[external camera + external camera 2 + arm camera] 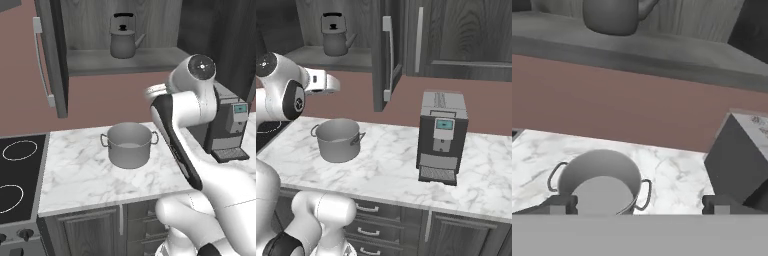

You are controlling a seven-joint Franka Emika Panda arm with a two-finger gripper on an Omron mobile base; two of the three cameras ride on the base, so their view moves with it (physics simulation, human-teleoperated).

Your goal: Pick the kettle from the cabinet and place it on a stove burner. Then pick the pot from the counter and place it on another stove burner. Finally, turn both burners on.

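Gripper – spread wide, holding nothing | pot below – kettle shelved

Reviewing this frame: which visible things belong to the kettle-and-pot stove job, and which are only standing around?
Job:
kettle on the open cabinet shelf
pot on the counter
burners on the cooktop
gripper, fingers open, holding nothing

Standing around:
coffee machine on the counter, right of the pot

Base views flank the pot; hand view overlooks it.
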